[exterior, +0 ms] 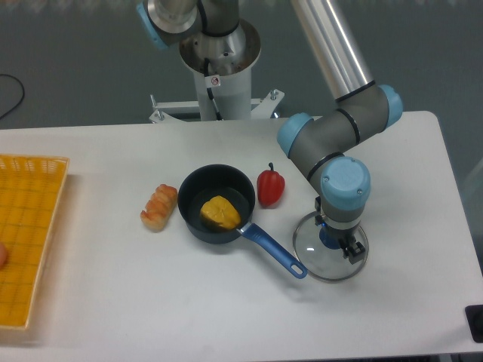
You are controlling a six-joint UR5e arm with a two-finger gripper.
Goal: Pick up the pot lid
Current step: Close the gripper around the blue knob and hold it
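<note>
We see a white table [113, 302] filling most of the frame. At its left edge lies a yellow basket [34, 160], cut off by the frame. Near the centre stands a dark pot [192, 187], its blue handle pointing to the lower right. A bread [158, 207] lies just left of the pot, and a red pepper [271, 187] stands just right of it (we cannot tell whether either touches the pot). A glass lid [308, 245] lies flat at lower right, beside the handle's end.
</note>
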